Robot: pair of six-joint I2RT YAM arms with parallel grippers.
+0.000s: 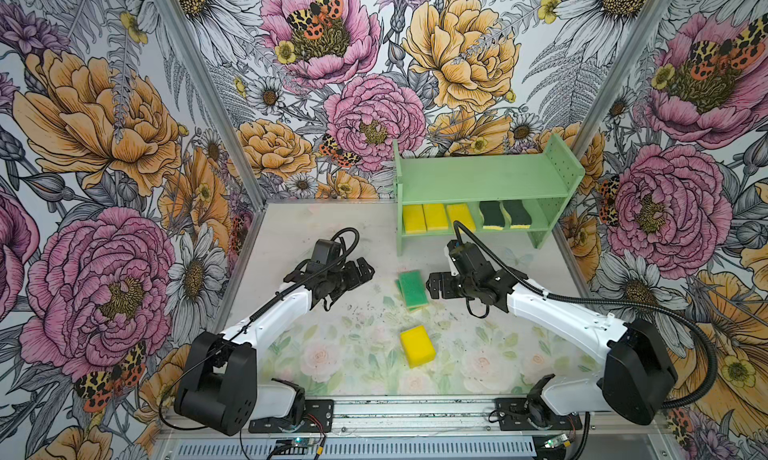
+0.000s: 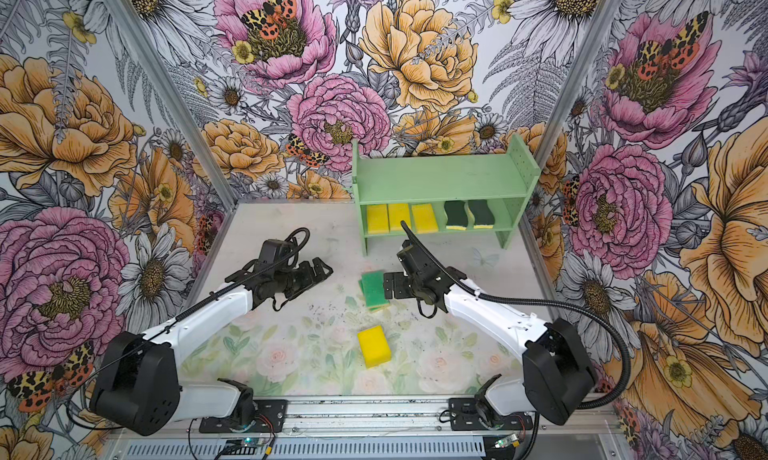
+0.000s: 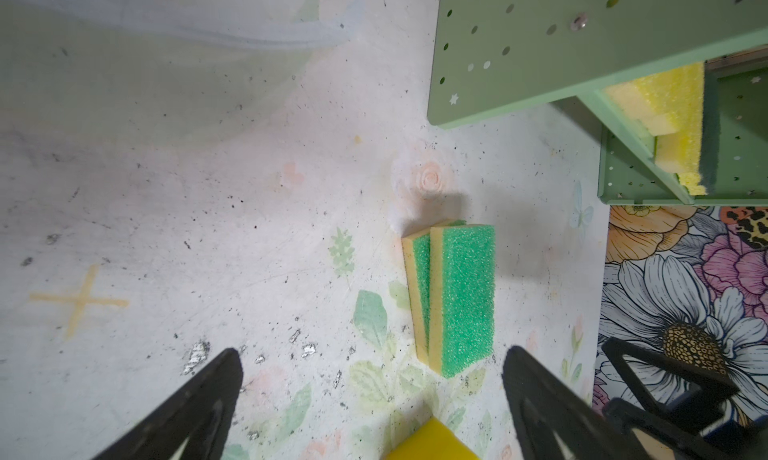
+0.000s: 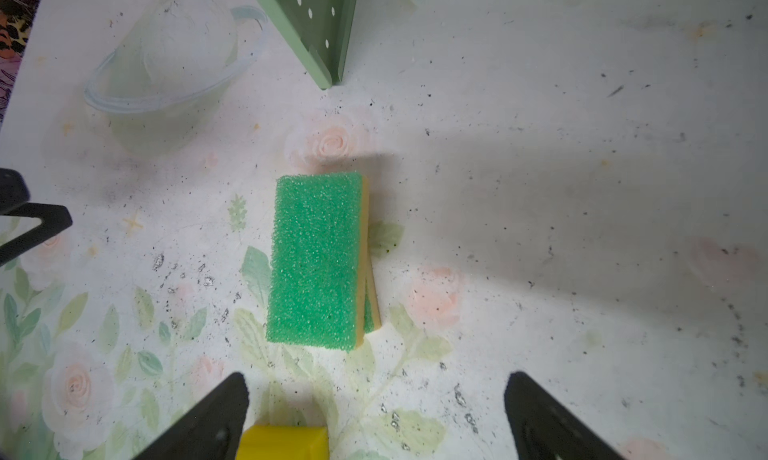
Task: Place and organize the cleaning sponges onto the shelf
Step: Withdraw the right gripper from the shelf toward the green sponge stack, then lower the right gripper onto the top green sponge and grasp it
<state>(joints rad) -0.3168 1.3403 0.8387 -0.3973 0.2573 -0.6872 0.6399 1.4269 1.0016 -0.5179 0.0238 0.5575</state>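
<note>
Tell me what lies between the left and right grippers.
Only the two green-topped sponges, one stacked askew on the other; both top views show it.

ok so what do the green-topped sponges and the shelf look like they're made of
Green-topped sponges: soft yellow foam base under a coarse, glinting green scouring layer, judging by the open, fibrous texture. Shelf: matte mint paint over flat rigid panels with drilled holes; likely wood or board, possibly metal.

Bright, even light in both top views; the wallpapered walls [image 1: 104, 146] bow at the edges. Wrist views are dimmer: broad shadows cross the table [image 4: 561, 179], my right gripper [image 4: 376, 381] blurred up close.
</note>
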